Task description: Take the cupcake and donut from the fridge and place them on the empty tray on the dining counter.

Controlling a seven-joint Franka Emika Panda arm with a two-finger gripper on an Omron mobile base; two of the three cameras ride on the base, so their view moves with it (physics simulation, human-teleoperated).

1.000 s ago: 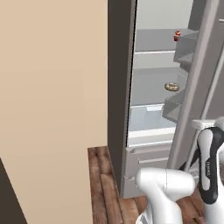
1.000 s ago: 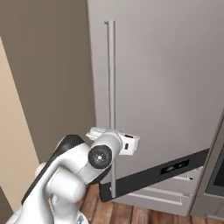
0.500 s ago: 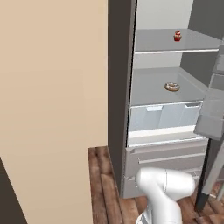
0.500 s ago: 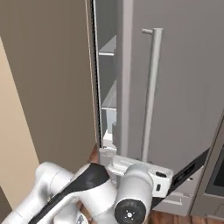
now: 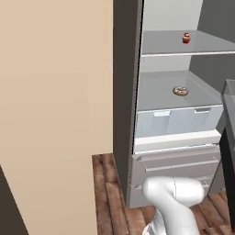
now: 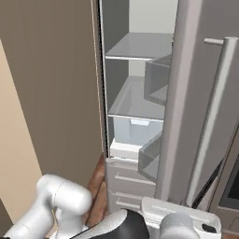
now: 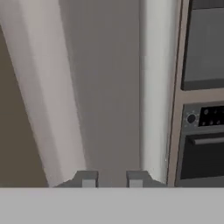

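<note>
Gripper (image 7: 112, 179) open, empty, facing the fridge (image 5: 160, 151) door; cupcake (image 5: 186, 38) and donut (image 5: 180, 91) well apart on shelves.

Fridge (image 5: 133, 92) open in front; shelves reachable past cupcake (image 5: 186, 38) and donut (image 5: 181, 91); door (image 6: 196, 107) blocking right side.

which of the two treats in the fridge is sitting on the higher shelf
The cupcake, red wrapper with a cherry, sits on the upper shelf; the donut lies one shelf below.
</note>
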